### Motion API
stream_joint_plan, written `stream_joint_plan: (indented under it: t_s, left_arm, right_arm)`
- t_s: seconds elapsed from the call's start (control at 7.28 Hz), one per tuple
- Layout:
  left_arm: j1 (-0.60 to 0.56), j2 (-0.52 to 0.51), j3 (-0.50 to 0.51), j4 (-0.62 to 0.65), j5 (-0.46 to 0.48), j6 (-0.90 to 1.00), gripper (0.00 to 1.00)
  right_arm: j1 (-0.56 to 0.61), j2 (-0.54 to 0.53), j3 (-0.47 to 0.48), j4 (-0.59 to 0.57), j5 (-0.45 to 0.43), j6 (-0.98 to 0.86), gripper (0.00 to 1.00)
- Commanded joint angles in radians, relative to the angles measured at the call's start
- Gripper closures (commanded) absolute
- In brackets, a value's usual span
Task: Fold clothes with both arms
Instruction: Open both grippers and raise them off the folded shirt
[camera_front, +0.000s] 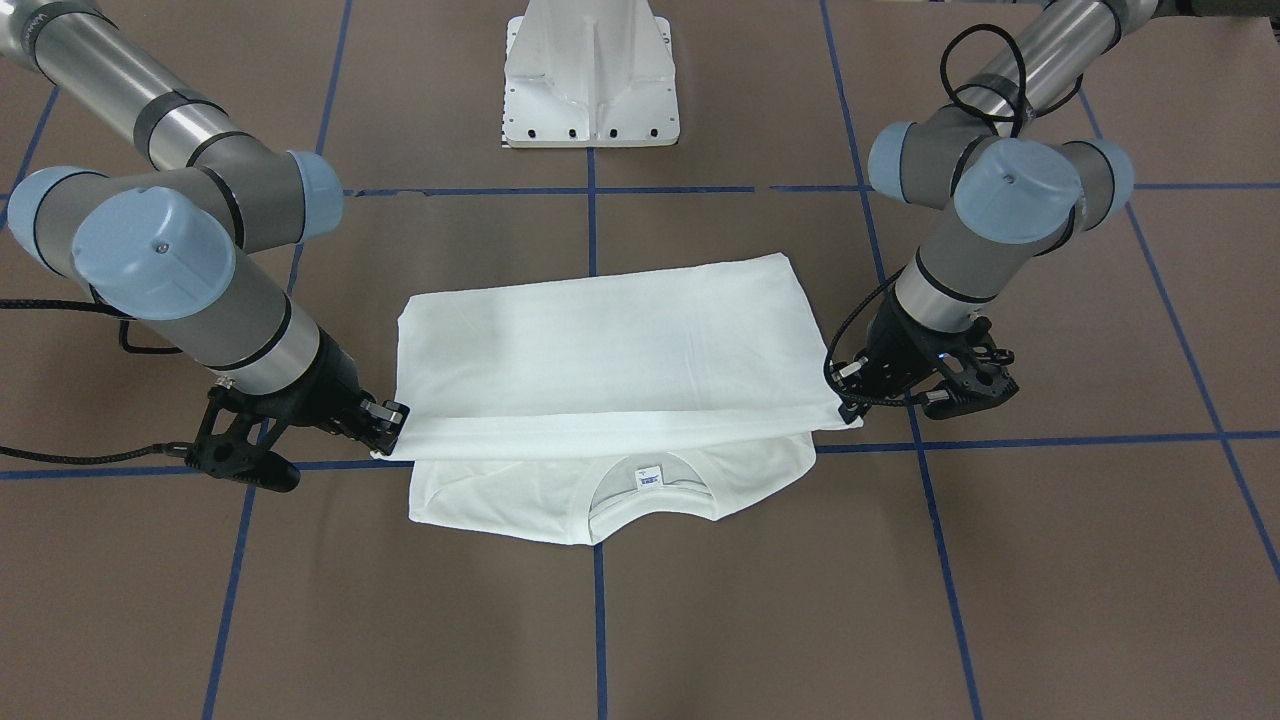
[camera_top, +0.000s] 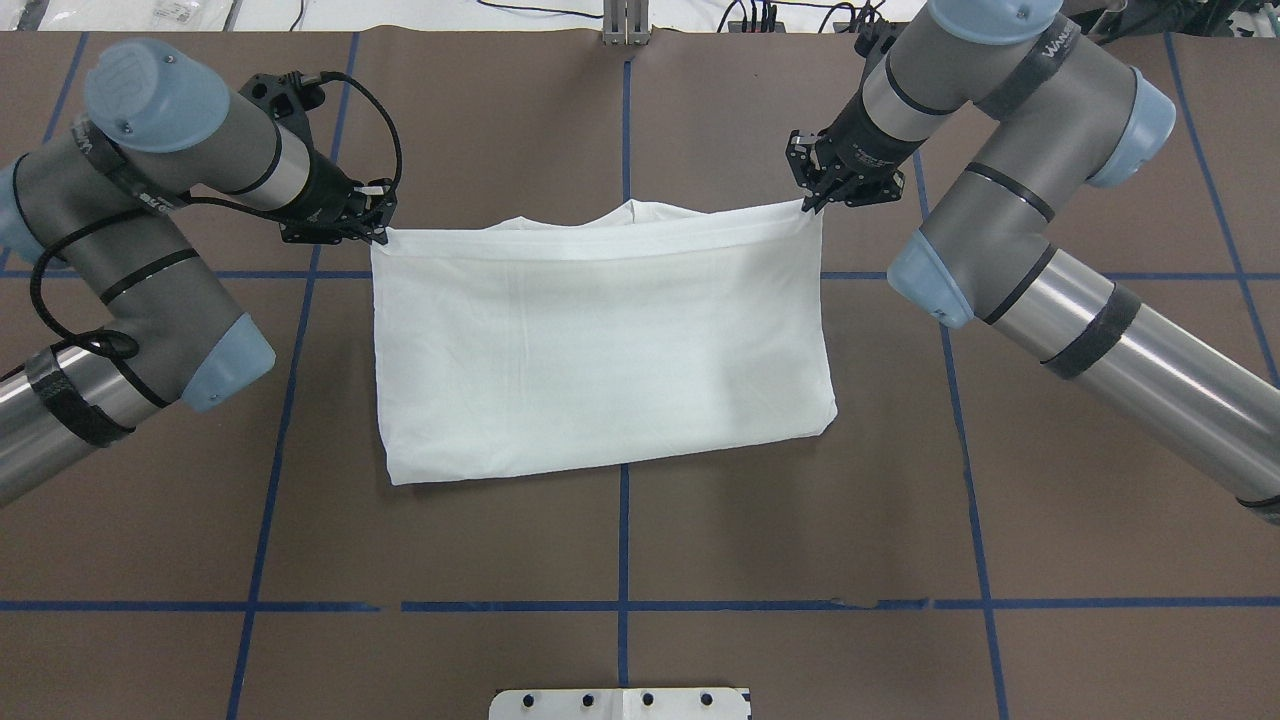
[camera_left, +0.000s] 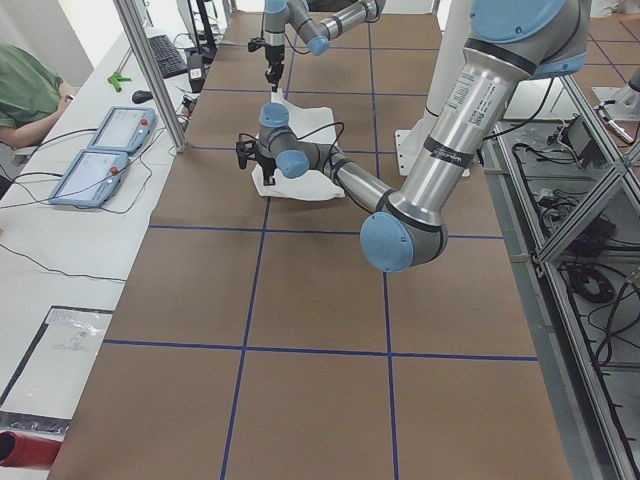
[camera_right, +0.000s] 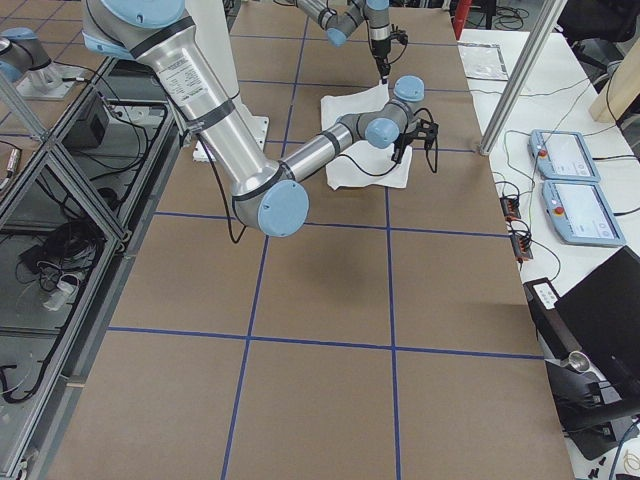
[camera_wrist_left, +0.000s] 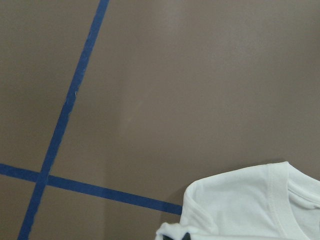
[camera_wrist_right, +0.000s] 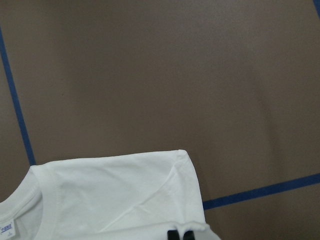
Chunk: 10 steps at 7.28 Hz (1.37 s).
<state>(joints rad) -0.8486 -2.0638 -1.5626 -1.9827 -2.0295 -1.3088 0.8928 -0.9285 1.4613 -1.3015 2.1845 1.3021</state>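
Note:
The clothes (camera_top: 600, 340) are one white shirt lying folded in the middle of the brown table. Its upper layer is held up by two corners along the far edge. My left gripper (camera_top: 381, 229) is shut on the left corner and my right gripper (camera_top: 812, 201) on the right corner. In the front-facing view the raised edge (camera_front: 620, 432) hangs over the shirt's collar (camera_front: 650, 497) and small neck label (camera_front: 650, 478); there the left gripper (camera_front: 848, 404) is on the right and the right gripper (camera_front: 388, 432) on the left. Both wrist views show the shirt's shoulder (camera_wrist_left: 250, 205) (camera_wrist_right: 115, 195) below.
Blue tape lines (camera_top: 624, 560) divide the table into squares. The white pedestal base (camera_front: 592, 75) stands at the robot's edge. In the exterior left view two teach pendants (camera_left: 105, 150) and a person's green sleeve (camera_left: 25, 85) are beside the table.

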Motion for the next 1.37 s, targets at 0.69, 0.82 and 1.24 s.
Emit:
stream_joint_plan:
  t_s: [0.69,0.82,1.24]
  left_arm:
    - [0.000,-0.009,0.021,0.001,0.008,0.000,0.01]
    - [-0.006,-0.007,0.026,0.002,0.014,0.002,0.01]
    - [-0.009,-0.007,0.016,0.005,0.023,-0.001,0.01]
  right_arm:
    - [-0.041,0.007,-0.001,0.007,-0.049,-0.015,0.00]
    - [-0.041,0.002,0.002,0.008,-0.046,-0.039,0.00]
    - [-0.142,-0.085,0.143,0.004,-0.134,-0.003,0.00]
